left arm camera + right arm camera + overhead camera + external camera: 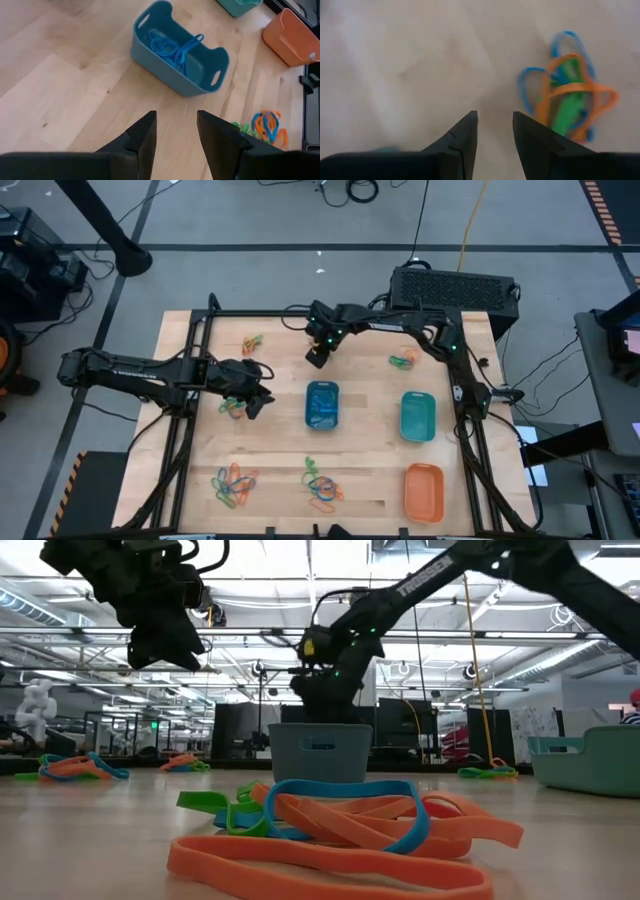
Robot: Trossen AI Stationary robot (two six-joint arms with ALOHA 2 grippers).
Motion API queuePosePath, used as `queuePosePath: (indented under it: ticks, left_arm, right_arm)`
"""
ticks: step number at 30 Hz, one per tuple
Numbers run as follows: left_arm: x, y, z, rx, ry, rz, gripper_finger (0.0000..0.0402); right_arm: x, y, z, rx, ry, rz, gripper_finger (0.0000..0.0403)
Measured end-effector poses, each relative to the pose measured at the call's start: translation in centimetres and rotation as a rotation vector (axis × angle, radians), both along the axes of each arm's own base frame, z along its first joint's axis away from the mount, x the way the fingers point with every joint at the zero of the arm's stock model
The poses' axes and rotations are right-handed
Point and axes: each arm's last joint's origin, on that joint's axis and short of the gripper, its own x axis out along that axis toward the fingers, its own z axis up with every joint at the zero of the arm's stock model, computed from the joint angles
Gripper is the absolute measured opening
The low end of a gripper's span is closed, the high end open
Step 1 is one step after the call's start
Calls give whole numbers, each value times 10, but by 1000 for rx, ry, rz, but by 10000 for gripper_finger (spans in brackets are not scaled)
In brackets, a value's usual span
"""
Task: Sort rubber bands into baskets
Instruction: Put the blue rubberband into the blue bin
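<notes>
Thin elastic rubber bands in blue, green and orange lie in loose clusters on the pale wooden tabletop (270, 445): one heap (234, 485) near the front left, a second (321, 486) at front centre, small groups at the rear left (251, 343) and rear right (403, 359), and a tangle (231, 407) just beside the left gripper (258, 402). Several blue bands (172, 49) already rest inside the blue rounded-rectangular plastic basket (322, 404) at mid-table. The teal-green plastic basket (417, 416) stands to its right, the orange plastic basket (423, 490) nearer the front right corner. The left gripper hovers left of the blue basket, fingers parted and empty. The right gripper (317, 356) hangs behind the blue basket, fingers (462, 140) likewise apart, grasping nothing.
</notes>
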Motion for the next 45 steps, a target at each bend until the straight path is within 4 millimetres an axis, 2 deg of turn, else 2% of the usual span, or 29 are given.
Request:
queuePosePath:
  ticks: [3, 9, 13, 17, 20, 23, 27, 31, 37, 45]
  left_arm:
    - [0, 0, 0, 3, 0, 4, 148]
    - [1, 0, 1, 5, -13, 6, 148]
    - [1, 0, 1, 5, -13, 7, 148]
    - [0, 0, 0, 5, -5, 6, 148]
    - [-4, 0, -4, 4, 64, 7, 148]
    - [-17, 0, -15, -14, 240, 24, 148]
    - [-36, -1, -25, -38, 466, 35, 148]
    - [-42, -1, -28, -21, 537, 46, 148]
    - [-33, 0, -36, 22, 563, 32, 148]
    - [-18, 0, -65, 56, 771, -18, 148]
  right_arm:
    - [8, -5, -4, -36, 45, -18, 116]
    - [23, -7, 8, -62, 6, -17, 109]
    - [25, -3, 7, -61, 12, -6, 102]
    - [24, 0, 15, -63, 6, 4, 98]
    - [22, 1, 14, -47, 21, -4, 98]
    - [22, 2, 14, 13, 12, -1, 98]
    - [29, 20, 14, 57, -12, 57, 98]
    - [42, 44, 16, 40, -61, 136, 98]
    - [55, 71, 18, 27, -108, 186, 98]
    - [56, 91, 17, 50, -67, 211, 98]
